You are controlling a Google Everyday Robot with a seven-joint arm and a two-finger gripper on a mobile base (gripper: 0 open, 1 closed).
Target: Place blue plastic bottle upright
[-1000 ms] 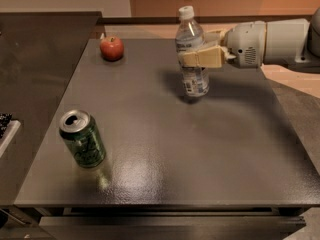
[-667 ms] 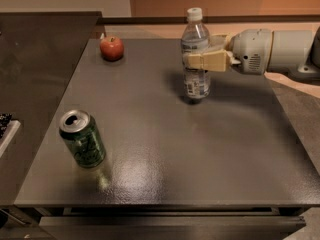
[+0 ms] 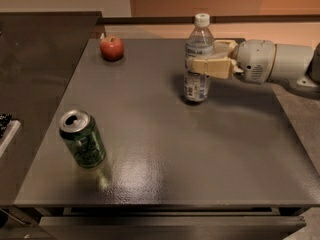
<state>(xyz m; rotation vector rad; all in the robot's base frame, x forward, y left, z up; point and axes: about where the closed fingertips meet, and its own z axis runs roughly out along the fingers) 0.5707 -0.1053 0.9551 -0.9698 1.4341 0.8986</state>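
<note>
The blue plastic bottle [image 3: 197, 84] is clear with a white cap and a printed label. It stands upright on the dark grey table [image 3: 165, 149], right of the middle toward the back. My gripper [image 3: 201, 60] reaches in from the right at the bottle's mid-height. Its tan fingers [image 3: 212, 68] are closed around the bottle's body, one in front and one behind. The white wrist extends off to the right edge.
A green soda can [image 3: 82, 139] stands upright at the front left. A red apple [image 3: 112, 48] sits at the back left corner. A darker counter [image 3: 35, 84] adjoins the table on the left, and a wall runs behind.
The bottle, held in my gripper, has tipped from a slight lean to straight upright and shifted a little to the right. Can and apple have not moved.
</note>
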